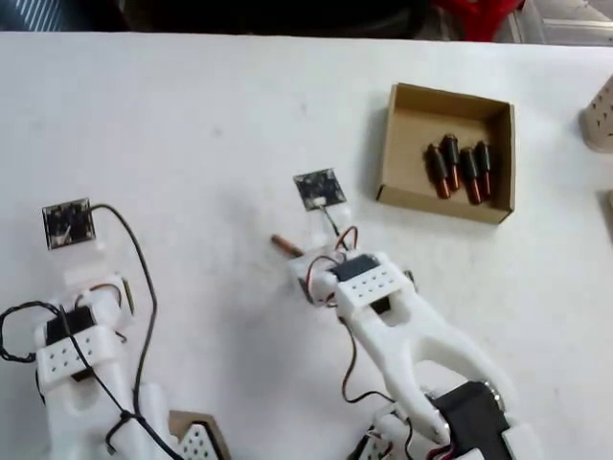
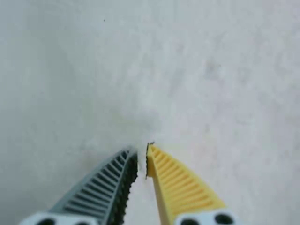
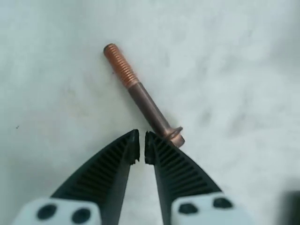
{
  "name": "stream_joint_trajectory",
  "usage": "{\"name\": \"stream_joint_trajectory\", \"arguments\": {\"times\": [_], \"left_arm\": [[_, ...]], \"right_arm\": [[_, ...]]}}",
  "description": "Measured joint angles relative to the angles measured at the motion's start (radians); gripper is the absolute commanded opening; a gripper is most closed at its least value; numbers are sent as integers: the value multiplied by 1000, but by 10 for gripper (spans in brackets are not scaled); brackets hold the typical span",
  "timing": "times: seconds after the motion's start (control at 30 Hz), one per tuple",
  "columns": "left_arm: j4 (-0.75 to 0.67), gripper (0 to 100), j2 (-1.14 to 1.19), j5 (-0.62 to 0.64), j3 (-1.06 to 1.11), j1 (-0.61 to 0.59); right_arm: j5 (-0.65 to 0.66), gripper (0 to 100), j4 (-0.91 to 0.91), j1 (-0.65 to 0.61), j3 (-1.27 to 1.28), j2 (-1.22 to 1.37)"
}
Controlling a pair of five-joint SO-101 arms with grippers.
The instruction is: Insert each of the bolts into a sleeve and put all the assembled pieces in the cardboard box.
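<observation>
Lying flat, coppery bolt [image 3: 143, 97] (half threaded)

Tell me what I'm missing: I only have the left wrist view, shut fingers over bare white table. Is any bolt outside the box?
Observer: Yes. One bolt lies on the table, its head beside the right gripper, whose tips are shut and not gripping it.
Operator: What's in the box?
Observer: The cardboard box holds four assembled pieces, side by side.
Operator: Where's my arm from there?
Observer: In the high view the left gripper sits well apart from both bolt and box.
</observation>
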Motion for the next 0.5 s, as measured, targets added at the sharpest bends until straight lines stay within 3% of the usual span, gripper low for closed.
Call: {"name": "stream_joint_trajectory", "arguments": {"times": [0.5], "left_arm": [[0, 72, 0, 0, 0, 3]], "right_arm": [[0, 16, 198, 118, -226, 216]]}}
